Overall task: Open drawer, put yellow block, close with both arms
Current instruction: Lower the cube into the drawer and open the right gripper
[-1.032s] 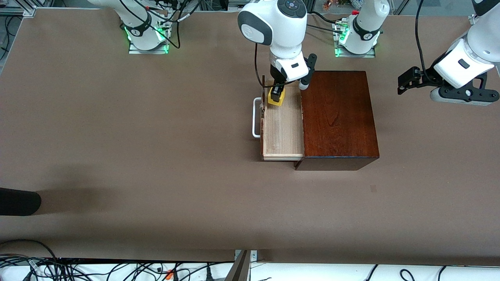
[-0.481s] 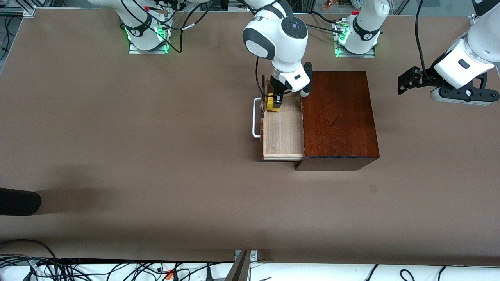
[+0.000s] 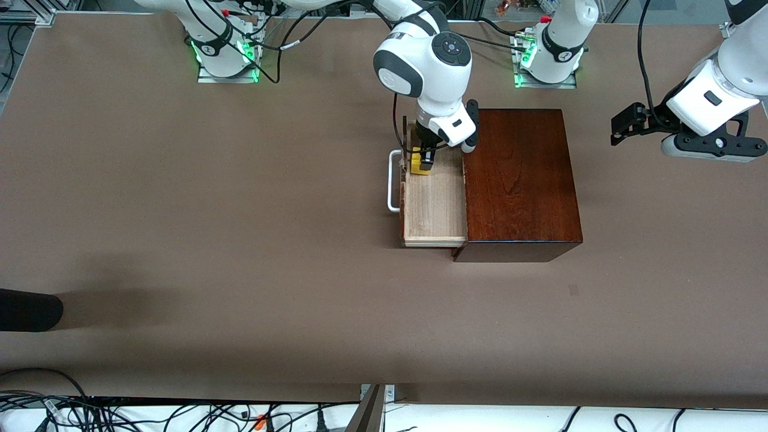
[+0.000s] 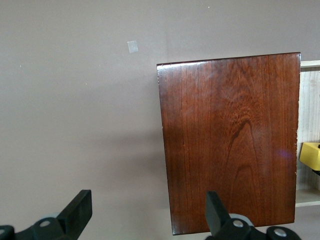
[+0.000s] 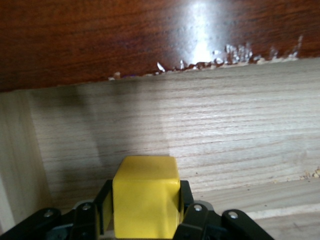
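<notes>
We've got the right claw point(image 3: 425, 157) clamped on the yellow block point(image 3: 420, 163), low inside the open drawer point(image 3: 435, 204), upper-center of the front view, tight against the drawer's front panel. Left claw point(image 4: 145, 220) waits spread wide w/ nothing in it, over bare table point(image 3: 240, 240) at the frame's right edge. Risk imo: block's so near the front wall that fingers could scrape it on release, or tip the block.

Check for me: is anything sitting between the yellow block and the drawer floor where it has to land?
Nothing visible. The right pincer holds the yellow block inside the open drawer, over bare pale wood. The left pincer waits open beside the wooden box.
</notes>
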Motion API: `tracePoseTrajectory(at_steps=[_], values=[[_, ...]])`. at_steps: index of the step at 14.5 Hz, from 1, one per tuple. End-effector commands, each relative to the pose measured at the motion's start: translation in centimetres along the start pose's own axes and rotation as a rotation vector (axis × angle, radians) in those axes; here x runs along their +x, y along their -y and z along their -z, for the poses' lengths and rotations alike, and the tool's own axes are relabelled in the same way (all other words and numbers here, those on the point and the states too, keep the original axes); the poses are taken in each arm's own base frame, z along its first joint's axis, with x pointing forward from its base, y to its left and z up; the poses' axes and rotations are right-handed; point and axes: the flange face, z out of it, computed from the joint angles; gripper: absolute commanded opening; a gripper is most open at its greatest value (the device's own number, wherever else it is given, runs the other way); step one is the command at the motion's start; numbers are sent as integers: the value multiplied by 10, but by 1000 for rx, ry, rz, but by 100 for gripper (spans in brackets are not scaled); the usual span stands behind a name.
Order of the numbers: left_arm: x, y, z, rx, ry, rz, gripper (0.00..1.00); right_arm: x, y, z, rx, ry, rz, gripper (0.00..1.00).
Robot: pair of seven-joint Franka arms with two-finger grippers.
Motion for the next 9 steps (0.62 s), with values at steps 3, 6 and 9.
tracePoseTrajectory(at_steps=[3, 6, 9], values=[[1, 4, 13, -9, -32, 21, 100, 2, -8, -5, -22, -5, 30, 52], [3, 5, 9, -7, -25, 22, 100, 1, -10, -2, -20, -9, 11, 100], [3, 4, 9, -8, -25, 20, 100, 0, -11, 5, -19, -11, 5, 100]])
